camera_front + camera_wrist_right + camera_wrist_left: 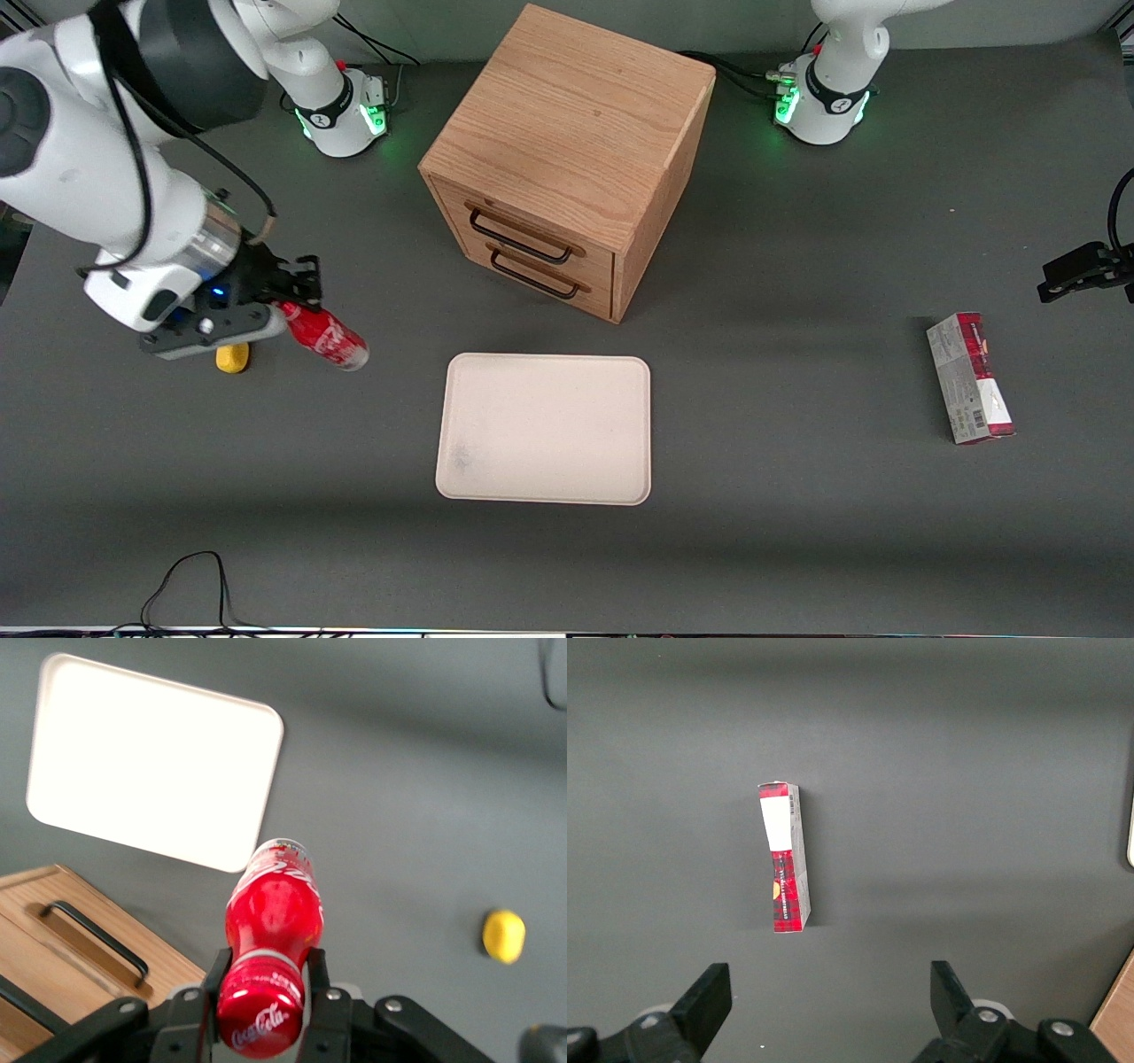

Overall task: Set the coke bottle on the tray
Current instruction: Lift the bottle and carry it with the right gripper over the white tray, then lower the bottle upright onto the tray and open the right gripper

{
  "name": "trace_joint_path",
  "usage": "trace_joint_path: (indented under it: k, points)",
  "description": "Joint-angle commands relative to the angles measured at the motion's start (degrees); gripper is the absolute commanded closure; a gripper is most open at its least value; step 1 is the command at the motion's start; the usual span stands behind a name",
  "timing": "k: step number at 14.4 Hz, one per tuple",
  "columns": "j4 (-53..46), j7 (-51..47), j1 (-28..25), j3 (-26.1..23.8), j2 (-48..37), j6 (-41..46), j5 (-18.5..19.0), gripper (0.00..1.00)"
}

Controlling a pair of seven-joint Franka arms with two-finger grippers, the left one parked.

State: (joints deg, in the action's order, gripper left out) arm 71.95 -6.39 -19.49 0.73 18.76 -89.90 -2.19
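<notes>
My right gripper [297, 306] is shut on the neck of the red coke bottle [328, 338] and holds it tilted above the table, toward the working arm's end. In the right wrist view the gripper [263, 981] clamps the bottle [276, 904] just under its red cap, its base pointing away. The cream tray [545, 428] lies flat in the middle of the table, nearer the front camera than the wooden box, and holds nothing. It also shows in the right wrist view [146, 757]. The bottle is well apart from the tray.
A wooden drawer box [567, 151] with two black handles stands farther from the front camera than the tray. A small yellow object [232, 357] lies on the table under the gripper. A red-and-grey carton [970, 378] lies toward the parked arm's end.
</notes>
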Motion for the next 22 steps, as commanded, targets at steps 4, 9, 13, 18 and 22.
trace_joint_path:
  k: [4,9,13,18,22]
  points:
    - [-17.37,-0.29,0.24,-4.24,17.08,-0.78,-1.24,1.00]
    - [-17.11,1.20,0.06,-4.34,26.92,-12.91,0.16,1.00]
    - [-16.67,1.38,-0.02,-4.34,32.29,-21.71,2.37,1.00]
    - [-15.96,0.42,-0.02,-4.34,32.74,-23.12,2.28,0.00]
    - [-14.47,-0.11,-0.02,-4.34,32.13,-24.53,1.93,0.00]
